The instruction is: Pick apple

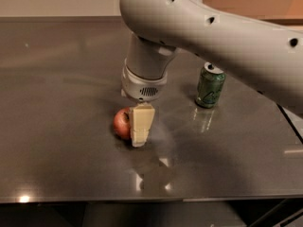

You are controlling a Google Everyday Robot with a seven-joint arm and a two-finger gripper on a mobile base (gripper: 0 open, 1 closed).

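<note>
The red apple point(121, 123) rests on the dark table point(61, 103), left of centre. Only its left half shows; the rest is hidden behind the gripper. My gripper point(140, 125) hangs straight down from the white arm point(199, 27) and stops a little above the table surface right at the apple's right side, touching or nearly touching it. The apple has not left the table.
A green drink can point(210, 85) stands upright to the right of the gripper, about a hand's width away. The table's front edge point(142, 197) runs below. The big arm link spans the upper right of the view.
</note>
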